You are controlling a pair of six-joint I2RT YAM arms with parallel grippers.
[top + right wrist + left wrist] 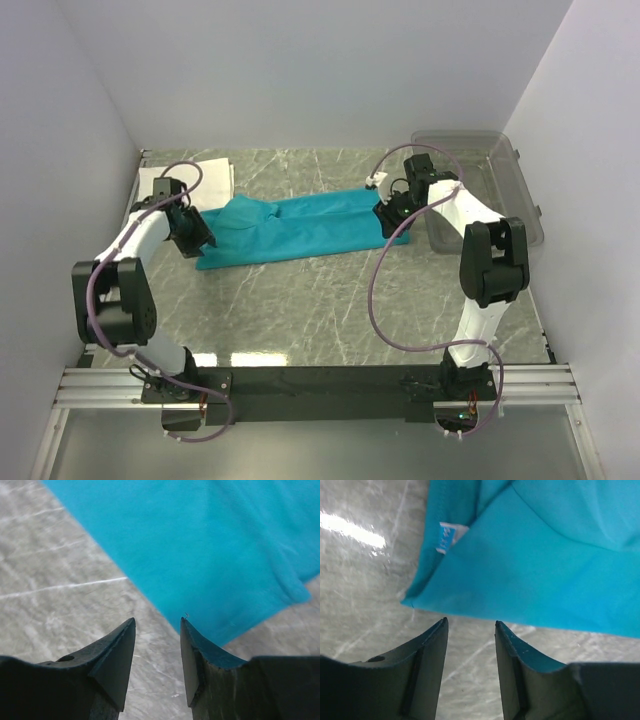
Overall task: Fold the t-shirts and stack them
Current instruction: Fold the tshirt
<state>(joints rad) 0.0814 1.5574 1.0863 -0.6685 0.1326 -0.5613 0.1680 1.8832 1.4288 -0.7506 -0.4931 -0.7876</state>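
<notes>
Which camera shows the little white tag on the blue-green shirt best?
The left wrist view. There the small white label sits close up on the teal t-shirt. The top view shows the whole shirt, but the label is too small to find. The right wrist view shows only plain teal cloth.

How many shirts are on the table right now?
2: a teal shirt stretched across the middle, a folded white shirt at the far left corner; more may lie under it.
</notes>
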